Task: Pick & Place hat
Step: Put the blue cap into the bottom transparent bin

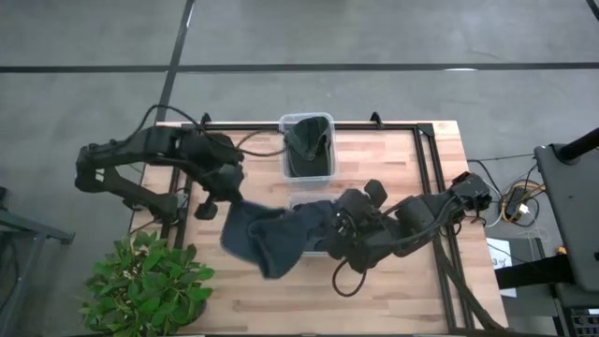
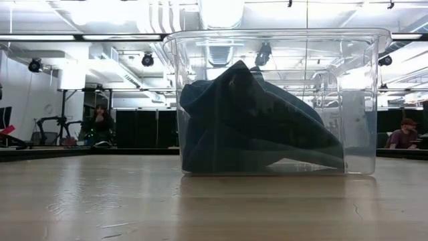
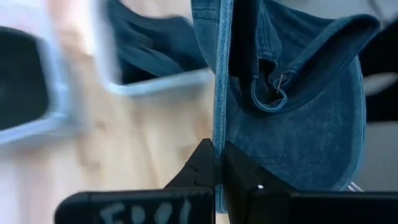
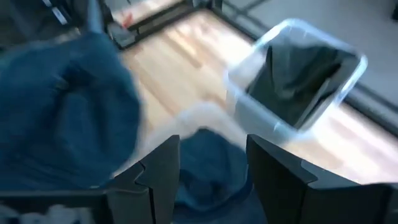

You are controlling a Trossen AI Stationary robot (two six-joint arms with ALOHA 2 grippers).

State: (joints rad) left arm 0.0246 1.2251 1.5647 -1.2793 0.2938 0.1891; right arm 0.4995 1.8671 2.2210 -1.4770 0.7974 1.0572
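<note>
The blue denim hat (image 1: 262,236) is hanging high over the wooden table (image 1: 393,290), left of centre, with the left gripper (image 1: 227,198) pinching its edge; in the left wrist view the two dark fingers (image 3: 205,171) are pressing together on the fabric (image 3: 292,118), with no gap showing between them. The right gripper (image 1: 342,227) is sitting just beside the hat on its other side, over a clear bin (image 1: 314,202) near the table's middle, and its jaws are standing apart with only more blue cloth (image 4: 208,158) showing between them, grasping nothing. I am counting two clear bins: that one, mostly hidden under the hat and arm, and a second bin (image 1: 308,147) at the far edge holding one dark folded hat (image 1: 306,140). So at least two hats are showing. Bare wood is lying open along the near edge and the right side; a potted plant (image 1: 154,285) is crowding the near left corner.
</note>
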